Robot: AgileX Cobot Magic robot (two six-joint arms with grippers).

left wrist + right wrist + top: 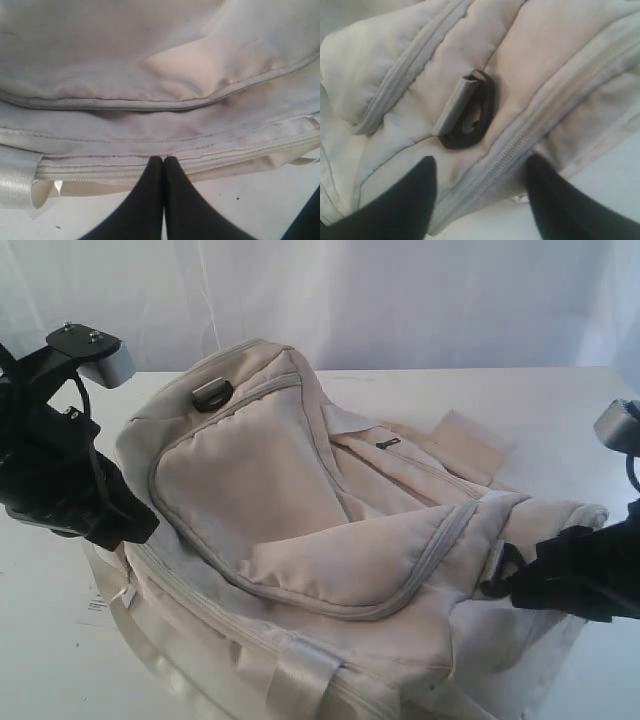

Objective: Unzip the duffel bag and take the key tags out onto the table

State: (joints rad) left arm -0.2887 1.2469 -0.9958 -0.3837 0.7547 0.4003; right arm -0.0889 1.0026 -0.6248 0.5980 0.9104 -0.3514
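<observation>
The cream duffel bag (250,480) sits slumped in the middle of the white surface (560,420), taking up most of the near half, with one end pointing far left and the other near right. Its curved flap is rumpled, and a fold of it lies doubled over toward the near right, the zip track (445,540) running along the fold's edge. I cannot tell from here how far the zip is undone. A black ring (212,393) with a grey tab shows at the far-left end of the bag, and a shiny strap (300,675) loops over the near edge. The left pincer (163,161) is above the bag's left near side. Its two black fingers are pressed tight together, and their tips hover above the zip seam on the side wall. Nothing is pinched between them. The right pincer (481,170) is at the near-right end of the bag. Its fingers are spread wide apart with bag fabric and a line of zip lying between them, but they grip nothing. Just beyond its fingertips a second black ring (470,117) lies flat on the cream cloth.
</observation>
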